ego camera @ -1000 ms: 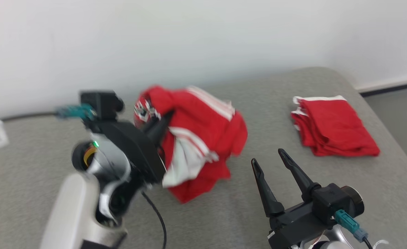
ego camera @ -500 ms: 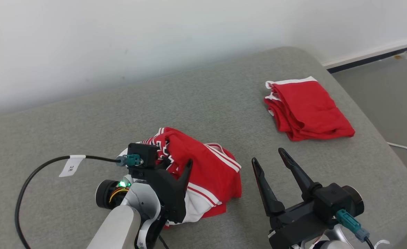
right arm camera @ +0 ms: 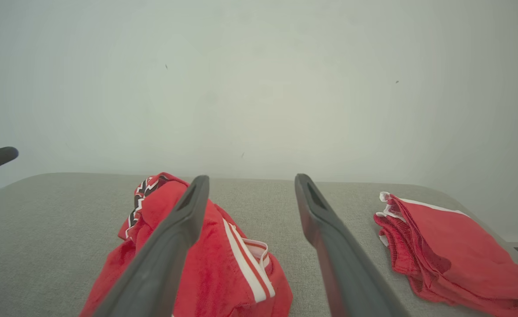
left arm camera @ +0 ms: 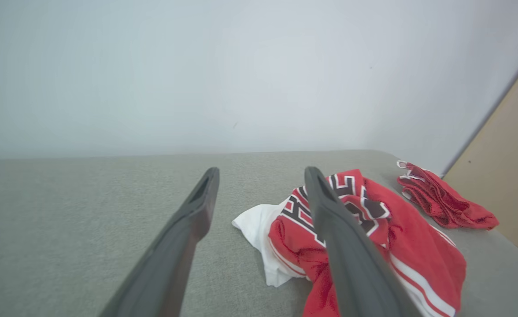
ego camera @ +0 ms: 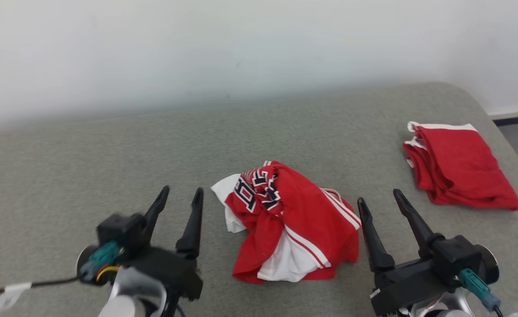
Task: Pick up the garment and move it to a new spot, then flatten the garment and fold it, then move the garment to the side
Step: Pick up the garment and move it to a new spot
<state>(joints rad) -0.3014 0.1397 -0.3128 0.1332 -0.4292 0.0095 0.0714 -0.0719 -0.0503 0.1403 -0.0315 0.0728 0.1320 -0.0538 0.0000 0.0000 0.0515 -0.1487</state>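
The crumpled red and white garment point(ego camera: 292, 222) is lying in a heap on the grey padded surface point(ego camera: 109, 167), at about five o'clock from the middle of the head view. Nothing is holding it. The left gripper point(ego camera: 183, 189) is hovering just beside the heap at its nine o'clock, fingers spread wide and empty. The right gripper point(ego camera: 379, 196) is waiting at the heap's three o'clock, also spread and holding nothing. A second red garment, folded point(ego camera: 459, 165), is sitting well apart at three o'clock, near the surface's edge.

Judging by how things lie, the garment is sitting at its working spot and the flattening step is just beginning. The next move is probably calling for each gripper to find a free edge or corner: the white flap at the heap's ten o'clock for the left, the striped hem at its three o'clock for the right. Then both could be pulling outward to spread the cloth flat. The layers are bunching over each other, so pinching a single layer is looking tricky.
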